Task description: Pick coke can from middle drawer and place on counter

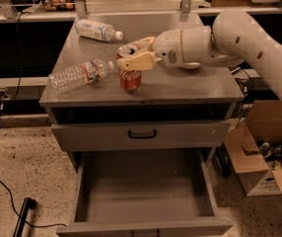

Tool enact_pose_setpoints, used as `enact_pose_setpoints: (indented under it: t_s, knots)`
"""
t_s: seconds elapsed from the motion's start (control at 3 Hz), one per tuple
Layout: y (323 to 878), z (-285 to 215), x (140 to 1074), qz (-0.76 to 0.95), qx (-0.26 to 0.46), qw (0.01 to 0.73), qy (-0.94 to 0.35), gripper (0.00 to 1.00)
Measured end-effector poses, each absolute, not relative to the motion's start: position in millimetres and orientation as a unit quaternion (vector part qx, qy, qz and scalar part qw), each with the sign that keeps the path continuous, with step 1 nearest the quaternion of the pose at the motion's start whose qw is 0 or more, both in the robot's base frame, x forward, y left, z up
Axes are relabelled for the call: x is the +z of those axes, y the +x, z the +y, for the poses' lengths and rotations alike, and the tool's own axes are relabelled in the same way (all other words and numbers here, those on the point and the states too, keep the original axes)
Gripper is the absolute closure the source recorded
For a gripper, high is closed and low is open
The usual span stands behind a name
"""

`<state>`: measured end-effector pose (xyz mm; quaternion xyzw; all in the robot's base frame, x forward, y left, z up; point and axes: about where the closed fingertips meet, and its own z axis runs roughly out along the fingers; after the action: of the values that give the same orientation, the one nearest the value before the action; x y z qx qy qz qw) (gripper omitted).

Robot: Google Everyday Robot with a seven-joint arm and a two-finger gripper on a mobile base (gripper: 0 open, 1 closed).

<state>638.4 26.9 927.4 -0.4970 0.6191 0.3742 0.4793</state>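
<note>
The coke can (130, 77), red with a silver top, stands upright on the counter (200, 85) near its front middle. My gripper (135, 52) reaches in from the right on the white arm (249, 38). Its cream fingers (137, 61) sit on either side of the can's top and are opening. The middle drawer (146, 189) is pulled wide open below, and its flat grey floor is bare.
Two clear plastic bottles lie on the counter: one (79, 75) just left of the can, one (97, 30) at the back left. A closed drawer front with a black handle (142, 134) sits above the open drawer. A cardboard box (259, 164) stands on the floor at the right.
</note>
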Motion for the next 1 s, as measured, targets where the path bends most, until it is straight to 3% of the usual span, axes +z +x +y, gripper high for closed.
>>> enact_pose_setpoints:
  t_s: [1.0]
  knots:
    - [637.6,35.4,927.5,0.615,0.379,0.478,-0.499,0.11]
